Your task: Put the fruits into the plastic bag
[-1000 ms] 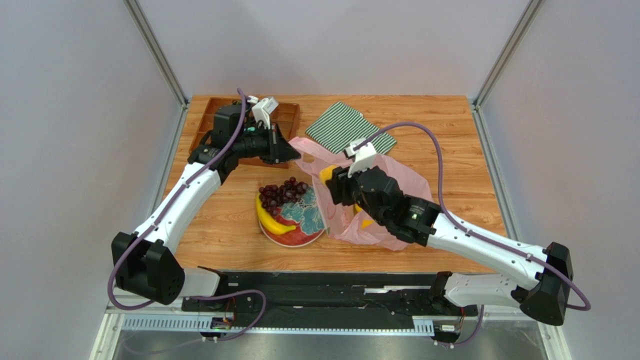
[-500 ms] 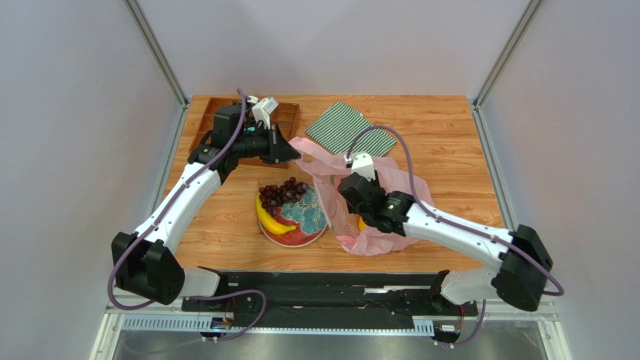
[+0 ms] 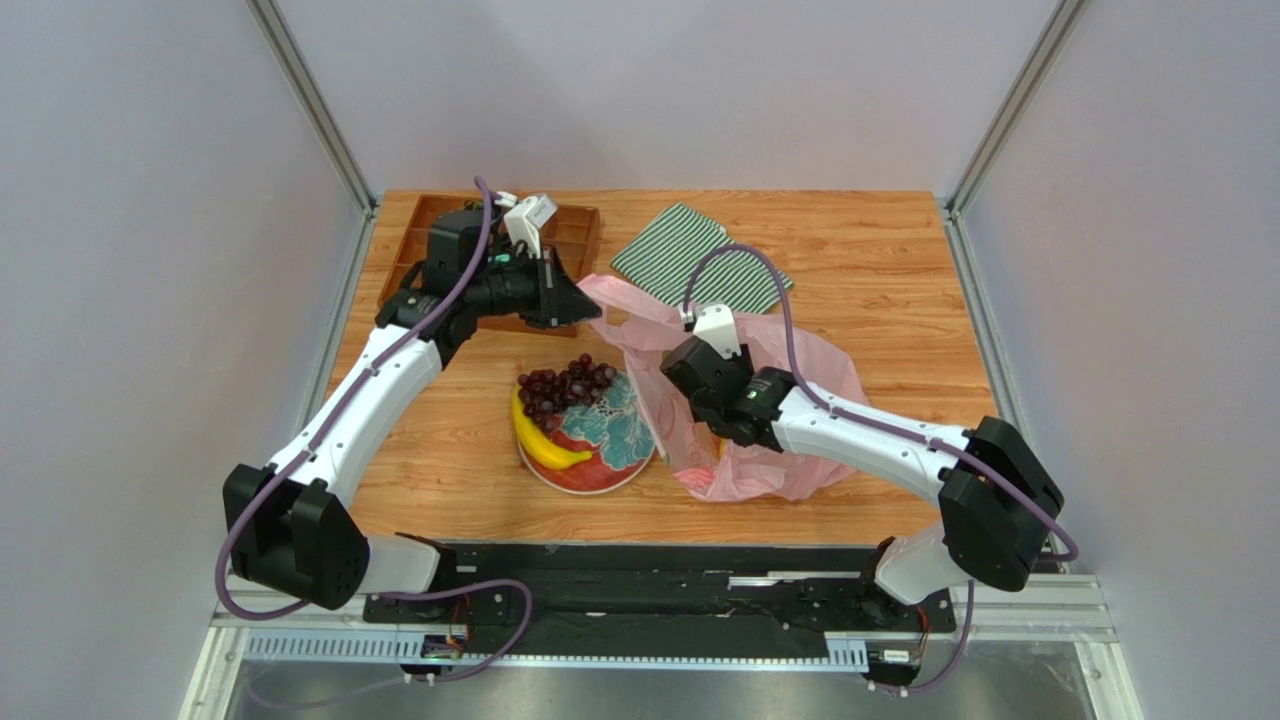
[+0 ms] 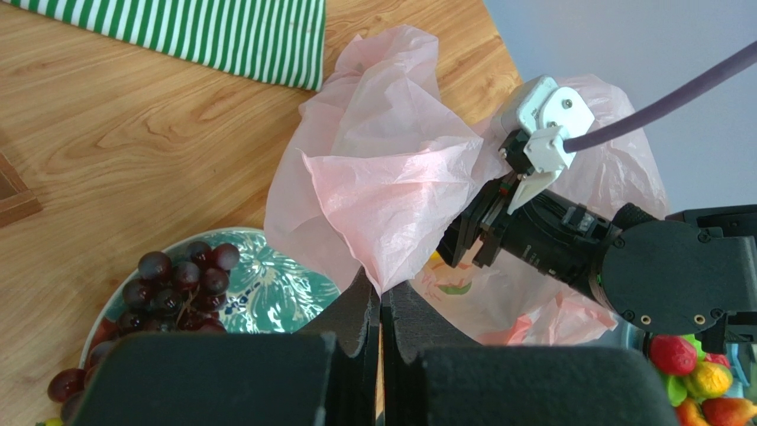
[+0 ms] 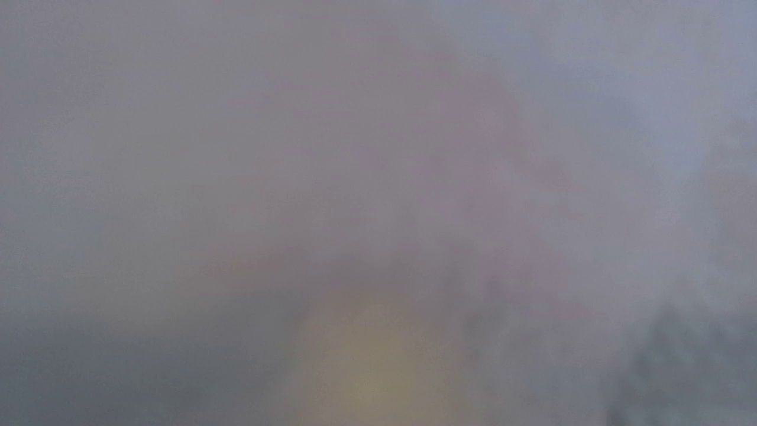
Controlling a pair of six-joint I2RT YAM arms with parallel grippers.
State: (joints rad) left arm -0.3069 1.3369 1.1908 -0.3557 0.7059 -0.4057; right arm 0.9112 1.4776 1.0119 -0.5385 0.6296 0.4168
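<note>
Left pincer (image 4: 380,297) clamped on rim of pink plastic bag (image 3: 781,458), holding it still. Grape bunch (image 3: 567,384), banana (image 3: 541,440) on red plate (image 3: 597,474), mid tabletop (image 3: 887,255). Right pincer (image 4: 471,240) buried in bag mouth; spread about half open.

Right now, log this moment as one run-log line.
left pincer: shut on plastic bag edge | right pincer: inside bag, jaws about half open | grapes, banana: on plate | right wrist view: blurred
</note>
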